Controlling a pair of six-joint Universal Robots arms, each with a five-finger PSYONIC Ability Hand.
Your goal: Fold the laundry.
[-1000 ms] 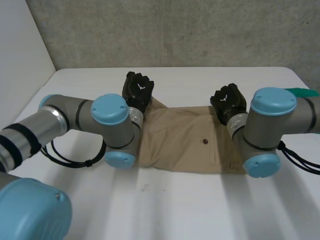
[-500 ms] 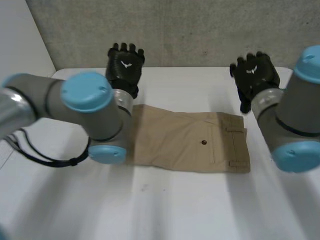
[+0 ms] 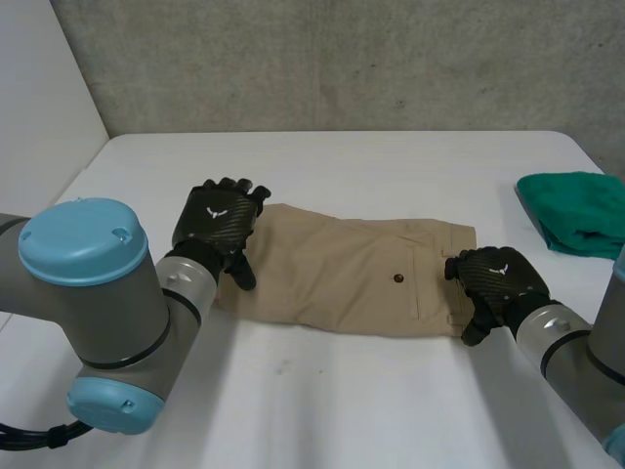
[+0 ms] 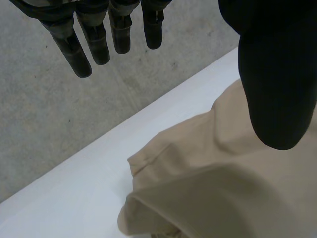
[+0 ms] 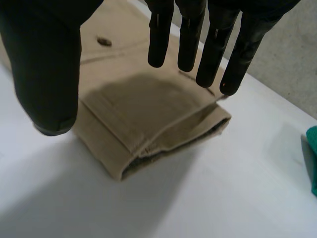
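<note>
The folded khaki shorts (image 3: 361, 278) lie flat across the middle of the desk (image 3: 322, 410), with the waistband (image 5: 163, 124) to the right. My left robot hand (image 3: 217, 227) hovers over their left end, fingers straight and apart from the thumb, holding nothing. My right robot hand (image 3: 493, 283) hangs less widely open above the waistband's near corner. For a clean fold, I judge I should pinch through every layer at both ends, level with each other, and lift together. The green cloth (image 3: 576, 210) lies far right.
</note>
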